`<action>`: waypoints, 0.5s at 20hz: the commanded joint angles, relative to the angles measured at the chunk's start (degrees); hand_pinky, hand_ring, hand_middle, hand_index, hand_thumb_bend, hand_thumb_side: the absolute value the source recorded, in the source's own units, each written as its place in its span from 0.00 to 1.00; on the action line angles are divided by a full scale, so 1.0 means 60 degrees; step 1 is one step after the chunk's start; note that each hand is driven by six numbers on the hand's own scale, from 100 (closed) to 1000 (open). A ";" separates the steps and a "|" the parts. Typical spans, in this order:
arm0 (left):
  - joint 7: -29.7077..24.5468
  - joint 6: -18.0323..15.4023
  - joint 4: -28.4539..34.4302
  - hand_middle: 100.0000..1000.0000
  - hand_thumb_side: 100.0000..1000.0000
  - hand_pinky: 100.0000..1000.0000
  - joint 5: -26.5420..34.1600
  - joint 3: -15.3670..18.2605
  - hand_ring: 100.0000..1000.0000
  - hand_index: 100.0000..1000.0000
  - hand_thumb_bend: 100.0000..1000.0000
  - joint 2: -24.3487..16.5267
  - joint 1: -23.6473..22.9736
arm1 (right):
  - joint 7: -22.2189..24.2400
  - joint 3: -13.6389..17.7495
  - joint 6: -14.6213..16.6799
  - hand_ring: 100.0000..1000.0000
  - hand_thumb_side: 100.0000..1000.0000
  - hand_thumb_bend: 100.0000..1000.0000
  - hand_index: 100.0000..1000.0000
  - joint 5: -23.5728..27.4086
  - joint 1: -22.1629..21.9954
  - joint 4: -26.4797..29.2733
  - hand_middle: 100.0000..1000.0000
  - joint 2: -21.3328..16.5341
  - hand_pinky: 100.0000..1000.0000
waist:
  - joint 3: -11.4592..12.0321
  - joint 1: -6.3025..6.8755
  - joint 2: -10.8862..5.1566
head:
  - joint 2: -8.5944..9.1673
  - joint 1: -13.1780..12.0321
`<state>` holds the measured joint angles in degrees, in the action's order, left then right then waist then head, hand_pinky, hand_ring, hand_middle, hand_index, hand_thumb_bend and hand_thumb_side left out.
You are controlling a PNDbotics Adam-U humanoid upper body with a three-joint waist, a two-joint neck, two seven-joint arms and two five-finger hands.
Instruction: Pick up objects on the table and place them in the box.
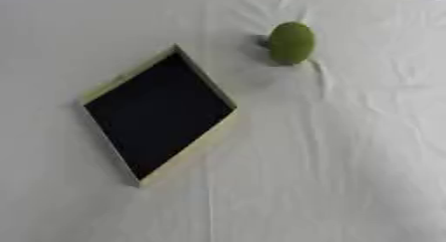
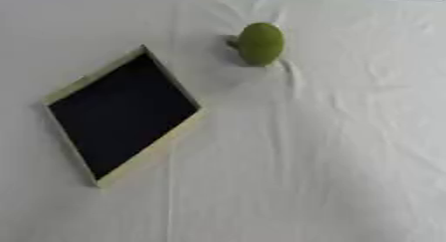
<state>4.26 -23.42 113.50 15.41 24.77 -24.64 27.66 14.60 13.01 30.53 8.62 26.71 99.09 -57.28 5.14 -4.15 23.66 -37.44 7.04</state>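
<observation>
Box (image 1: 159,111) is lying left of centre on the surface (image 1: 331,161); green fruit (image 1: 291,42) is sitting apart, upper centre. No robot hand is showing.

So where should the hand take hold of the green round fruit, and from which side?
Probably around the middle of the green fruit, coming from above or the right. It is rounded with no handle, lies alone on the white cloth, and the box sits to its left.
</observation>
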 commanded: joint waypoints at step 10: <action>-0.0186 0.0023 0.0183 0.52 0.45 0.57 0.0142 -0.0103 0.62 0.68 0.00 -0.0320 0.0080 | 0.1819 -0.1476 0.1070 0.99 0.00 0.00 0.91 -0.1857 0.0644 -0.0481 0.87 -0.1336 0.85 | 0.0152 -0.0043 -0.0278 | 0.0034 0.0153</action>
<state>3.45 -23.23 113.50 15.89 24.15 -24.67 27.67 24.45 4.16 36.54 -1.30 29.82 96.49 -63.09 6.03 -4.55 23.61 -37.45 7.71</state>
